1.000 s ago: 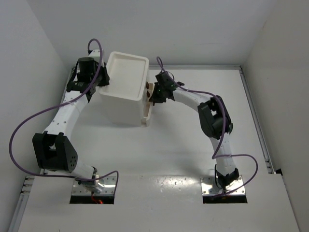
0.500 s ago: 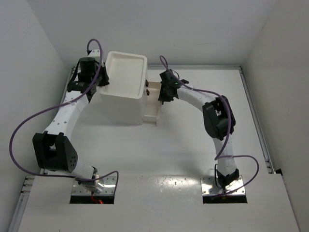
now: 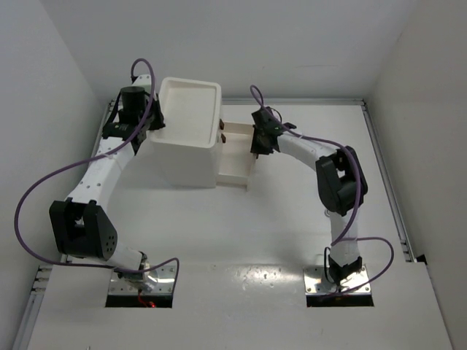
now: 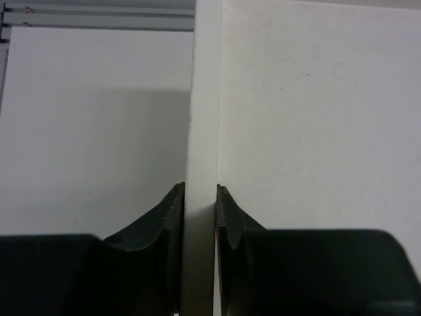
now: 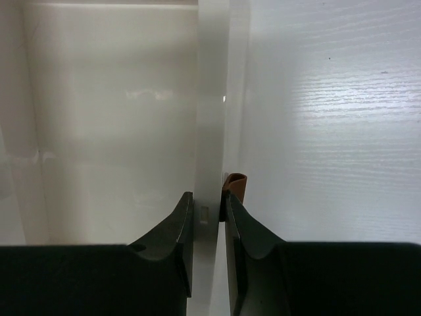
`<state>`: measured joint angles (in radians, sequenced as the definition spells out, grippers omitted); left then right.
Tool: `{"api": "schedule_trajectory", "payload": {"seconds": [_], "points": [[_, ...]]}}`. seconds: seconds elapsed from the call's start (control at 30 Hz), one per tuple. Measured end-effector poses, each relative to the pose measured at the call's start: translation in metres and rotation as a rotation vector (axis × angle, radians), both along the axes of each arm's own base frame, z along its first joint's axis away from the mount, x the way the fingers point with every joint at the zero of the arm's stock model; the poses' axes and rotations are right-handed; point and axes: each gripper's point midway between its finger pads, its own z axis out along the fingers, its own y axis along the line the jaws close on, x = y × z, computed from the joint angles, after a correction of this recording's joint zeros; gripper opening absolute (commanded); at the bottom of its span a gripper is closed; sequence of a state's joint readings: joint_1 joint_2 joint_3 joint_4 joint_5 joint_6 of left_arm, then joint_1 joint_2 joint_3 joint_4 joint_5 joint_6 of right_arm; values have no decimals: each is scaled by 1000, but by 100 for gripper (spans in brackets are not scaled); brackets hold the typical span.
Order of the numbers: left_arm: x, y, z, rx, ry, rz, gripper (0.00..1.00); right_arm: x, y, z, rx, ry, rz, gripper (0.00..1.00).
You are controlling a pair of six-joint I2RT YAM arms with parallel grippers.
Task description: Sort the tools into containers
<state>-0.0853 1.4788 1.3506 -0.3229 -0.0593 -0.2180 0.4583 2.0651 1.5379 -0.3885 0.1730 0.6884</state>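
Observation:
The white drawer unit (image 3: pixel 186 135) stands at the back left of the table, its recessed tray top bare. One drawer (image 3: pixel 237 157) is pulled far out to the right and looks empty. My right gripper (image 3: pixel 257 143) is shut on that drawer's front panel (image 5: pixel 212 131) beside its brown handle (image 5: pixel 235 187). My left gripper (image 3: pixel 153 124) is shut on the unit's left rim (image 4: pixel 205 99). Two more brown handles (image 3: pixel 222 131) show on the unit's right face. Only a small part of what looks like a tool is in view, beside my right forearm.
White walls close in the table at the back and both sides. A metal rail (image 3: pixel 383 168) runs along the right edge. Both arm bases sit on plates (image 3: pixel 142 281) at the near edge.
My right gripper has moved to the right, pulling the drawer further out of the unit. The left arm and the unit have stayed still.

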Motion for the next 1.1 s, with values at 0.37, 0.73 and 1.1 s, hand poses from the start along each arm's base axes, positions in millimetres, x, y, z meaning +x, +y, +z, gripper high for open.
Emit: {"api": "schedule_trajectory", "payload": {"seconds": [0.37,0.73,1.1], "points": [[-1,-7,0,30,-1,-72,0,0,-9,-3,-12,-17,78,0],[-1,-12,0,42,-2,-90,0,4,-32,-1,-69,-14,105,66],[-1,-13,0,46,-2,-103,23,-7,-57,59,-54,-169,161,72]]}}
